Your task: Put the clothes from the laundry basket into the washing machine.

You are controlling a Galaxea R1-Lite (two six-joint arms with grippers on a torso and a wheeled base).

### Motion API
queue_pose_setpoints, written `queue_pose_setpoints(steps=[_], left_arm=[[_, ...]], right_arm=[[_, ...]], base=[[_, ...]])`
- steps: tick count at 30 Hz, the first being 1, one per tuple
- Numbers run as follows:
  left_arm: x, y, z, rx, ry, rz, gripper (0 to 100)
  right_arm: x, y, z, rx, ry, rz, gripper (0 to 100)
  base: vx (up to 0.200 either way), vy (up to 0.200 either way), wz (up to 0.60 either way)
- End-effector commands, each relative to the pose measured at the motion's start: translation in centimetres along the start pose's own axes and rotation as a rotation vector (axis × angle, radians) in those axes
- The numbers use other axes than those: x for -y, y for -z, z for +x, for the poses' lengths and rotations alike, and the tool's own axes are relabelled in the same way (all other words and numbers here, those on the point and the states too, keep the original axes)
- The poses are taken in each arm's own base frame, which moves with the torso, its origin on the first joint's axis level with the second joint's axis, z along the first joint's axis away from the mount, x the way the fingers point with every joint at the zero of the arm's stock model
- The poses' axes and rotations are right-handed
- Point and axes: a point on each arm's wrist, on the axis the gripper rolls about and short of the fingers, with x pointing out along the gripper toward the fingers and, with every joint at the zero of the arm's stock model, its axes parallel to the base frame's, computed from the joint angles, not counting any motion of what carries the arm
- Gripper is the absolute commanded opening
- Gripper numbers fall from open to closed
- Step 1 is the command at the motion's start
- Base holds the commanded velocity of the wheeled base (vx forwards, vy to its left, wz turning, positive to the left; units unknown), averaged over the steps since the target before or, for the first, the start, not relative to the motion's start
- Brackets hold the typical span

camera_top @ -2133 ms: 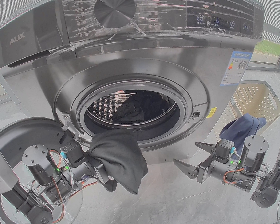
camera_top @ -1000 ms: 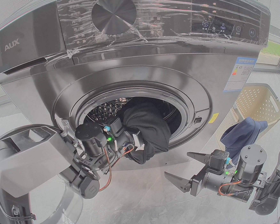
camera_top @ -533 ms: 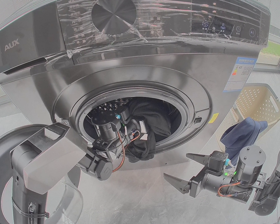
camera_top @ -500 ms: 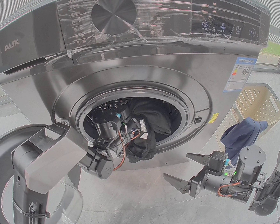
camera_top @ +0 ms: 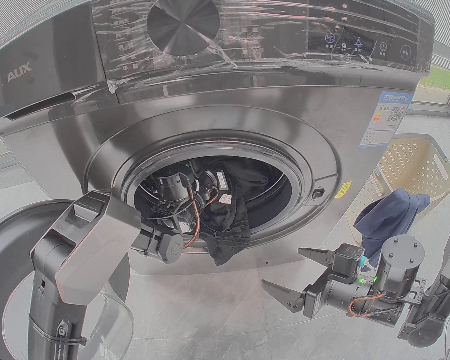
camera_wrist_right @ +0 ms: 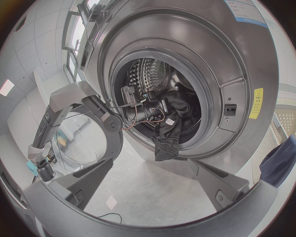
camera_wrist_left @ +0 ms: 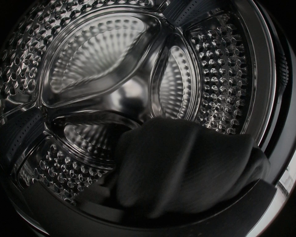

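1. While the right tool (camera_top: 281, 268) hangs spread and empty short of the washing machine (camera_top: 239, 99), the blue garment (camera_top: 387, 211) lies just beside its wrist on the outer side, draped over the laundry basket (camera_top: 419, 157). This arm is the nearer to it.
2. Black garment (camera_top: 229, 229): the tail trails below the left tool (camera_top: 216, 181), over the door lip (camera_top: 275, 230). Its long axis runs inward to the drum (camera_wrist_left: 92, 61).
3. Left tool sits inside the opening; whether it grips cannot be told. Judgement: the tail wants pushing inward.
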Motion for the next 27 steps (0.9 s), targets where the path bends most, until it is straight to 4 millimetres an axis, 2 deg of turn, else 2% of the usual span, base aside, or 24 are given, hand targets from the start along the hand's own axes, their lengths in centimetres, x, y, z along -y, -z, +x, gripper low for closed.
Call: queue_pose_setpoints(steps=[1,7,10,16,21,22,27], left_arm=[[-0.1,0.2,-0.2,-0.02,-0.004,-0.016,100],[1.3,0.3,-2.3,-0.185,-0.001,-0.061,100],[1.3,0.7,-3.2,-0.268,-0.003,-0.057,100],[2.1,2.7,-4.8,-0.409,0.017,-0.045,100],[2.2,4.4,-5.0,-0.446,0.018,-0.035,100],[2.2,4.5,-4.9,-0.447,0.017,-0.032,0],[2.0,4.0,-3.9,-0.399,0.016,-0.036,0]], right_arm=[[0.0,0.1,0.1,-0.002,-0.001,0.0,100],[0.0,0.1,0.1,-0.002,-0.001,0.0,100],[0.0,0.0,0.1,0.001,0.0,0.0,100],[0.0,-0.1,0.1,0.004,0.0,0.0,100],[-0.1,-0.1,0.1,0.005,-0.003,0.0,100],[-0.1,-0.1,0.1,0.005,-0.003,0.0,100],[-0.2,-0.1,0.1,0.005,-0.006,-0.001,100]], base=[[0.0,0.0,0.0],[0.0,0.0,0.0],[0.0,0.0,0.0],[0.0,0.0,0.0],[0.0,0.0,0.0],[0.0,0.0,0.0],[0.0,0.0,0.0]])
